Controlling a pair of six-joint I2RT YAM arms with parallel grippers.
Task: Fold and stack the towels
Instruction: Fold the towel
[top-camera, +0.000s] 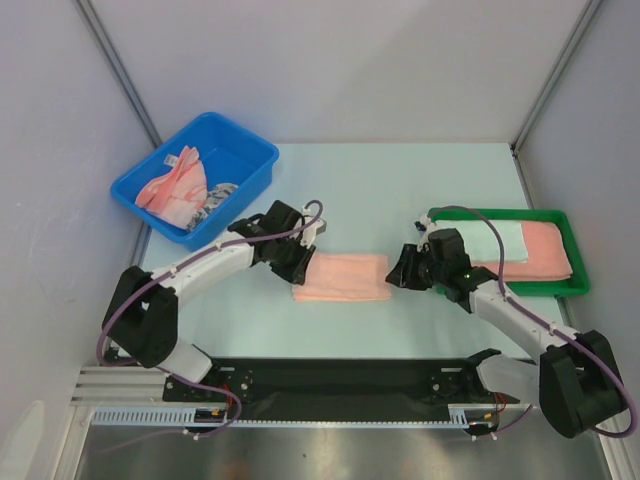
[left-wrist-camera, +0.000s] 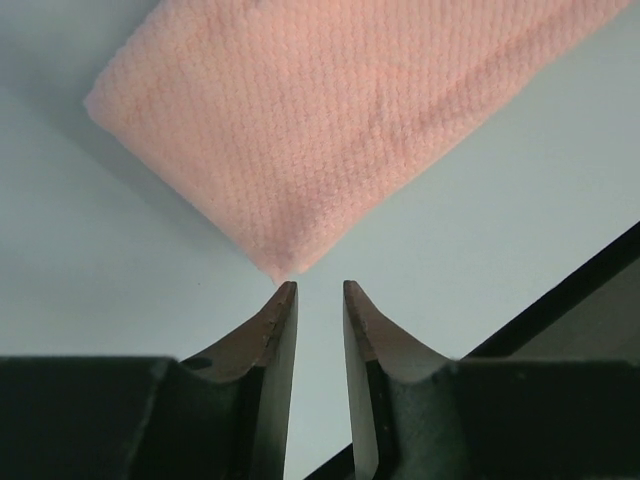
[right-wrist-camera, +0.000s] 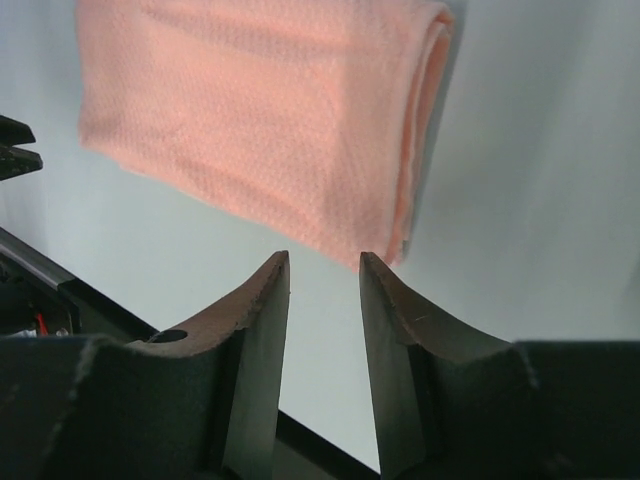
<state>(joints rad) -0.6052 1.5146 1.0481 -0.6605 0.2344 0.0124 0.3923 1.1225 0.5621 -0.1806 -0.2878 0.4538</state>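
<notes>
Lying folded on the desk, the pink towel sits between the left gripper and right gripper. Left wrist: gripper narrowly parted, empty, towel corner just beyond its tips. Right wrist: gripper likewise narrow, empty, towel's folded end just ahead.

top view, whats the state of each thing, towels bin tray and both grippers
centre towel, folded, flat on table, not held
bin towels, unfolded, heaped in blue bin
tray towels, folded, lying in green tray
left gripper, open, empty, at towel corner
right gripper, open, empty, at towel corner
</notes>
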